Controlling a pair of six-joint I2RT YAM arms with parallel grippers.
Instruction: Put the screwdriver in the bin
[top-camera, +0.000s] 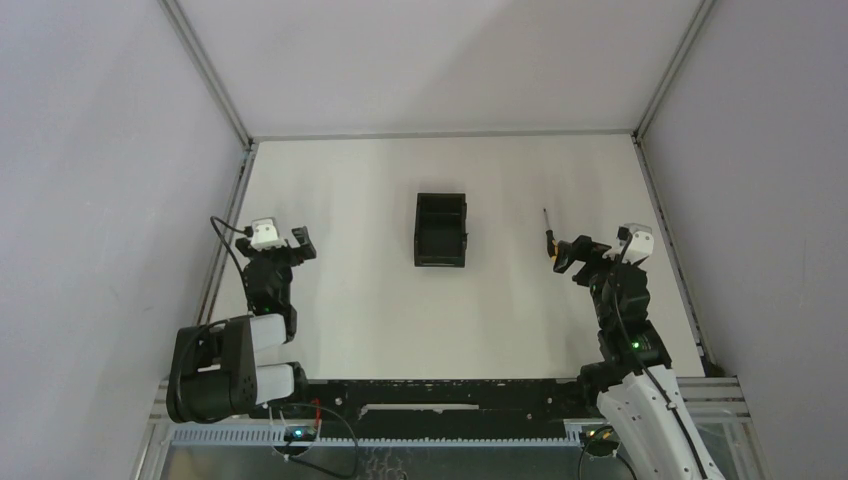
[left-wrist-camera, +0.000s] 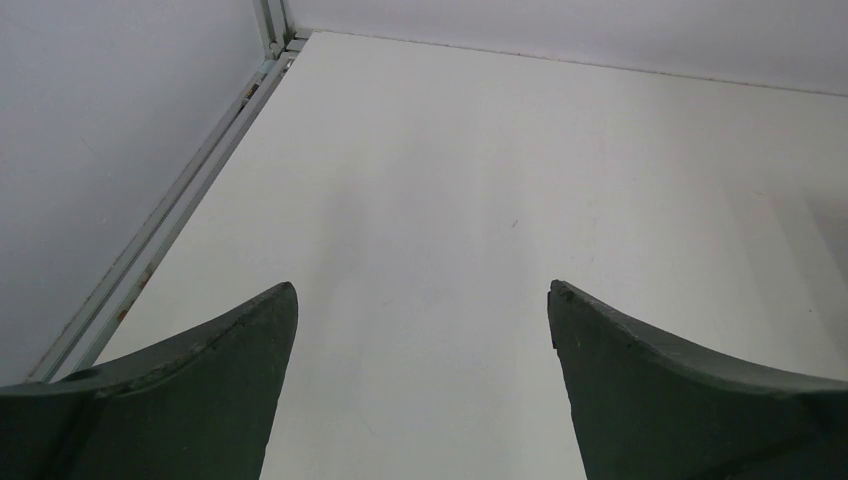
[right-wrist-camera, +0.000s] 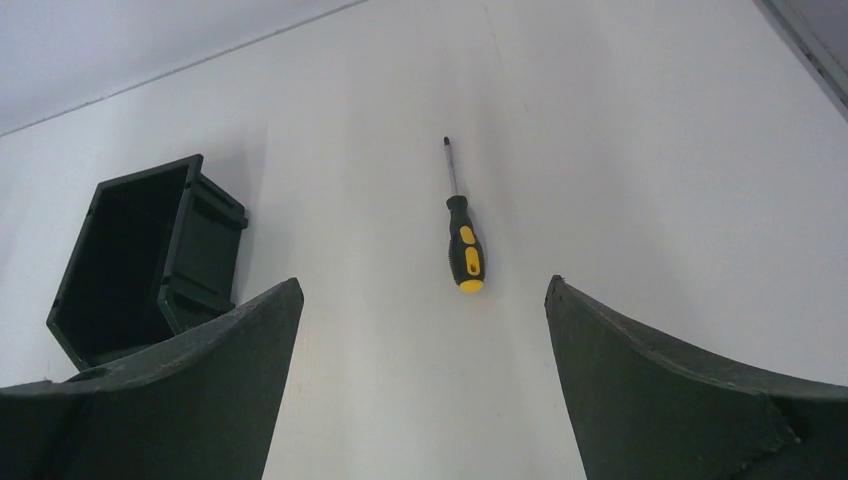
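One screwdriver (right-wrist-camera: 463, 250), black-and-yellow handle, flat on white tabletop (top-camera: 350, 200); tip points to far side, handle end toward arms. One bin (top-camera: 419, 230), black, open-top, mid-tabletop, well apart to screwdriver's left. Two arms. Right fingers (right-wrist-camera: 650, 380) spread wide, holding nothing, just short of screwdriver handle. Left fingers (left-wrist-camera: 230, 380) spread wide too, over bare tabletop near left edge.

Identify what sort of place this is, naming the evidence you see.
Probably a robot test cell: a white table boxed in by grey panels on metal framing, a left arm and right arm mounted, just a bin and screwdriver laid out.
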